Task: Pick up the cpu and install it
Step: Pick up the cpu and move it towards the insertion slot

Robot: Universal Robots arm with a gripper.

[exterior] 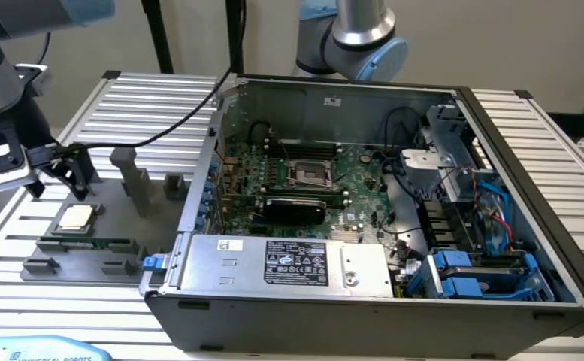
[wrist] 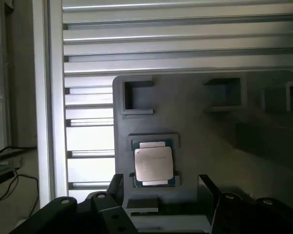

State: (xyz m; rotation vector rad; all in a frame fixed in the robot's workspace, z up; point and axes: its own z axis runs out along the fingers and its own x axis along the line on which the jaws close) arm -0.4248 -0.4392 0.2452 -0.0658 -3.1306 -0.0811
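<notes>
Open PC case (exterior: pixel 372 226) sits just beside the grey fixture plate (exterior: pixel 121 226), on the exterior view's right. Gripper (exterior: pixel 59 179) hangs above the plate, jaws wide, nothing held. cpu (exterior: pixel 76 218) lies flat in its recess on the plate, untouched. For a clean pick I'd centre the fingers on opposite cpu edges, come down square, and squeeze lightly.

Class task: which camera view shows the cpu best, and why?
The wrist view: the cpu lies face-on in its grey fixture seat, silver top fully visible. The exterior view shows it from afar, at a slant, beside the computer case.
</notes>
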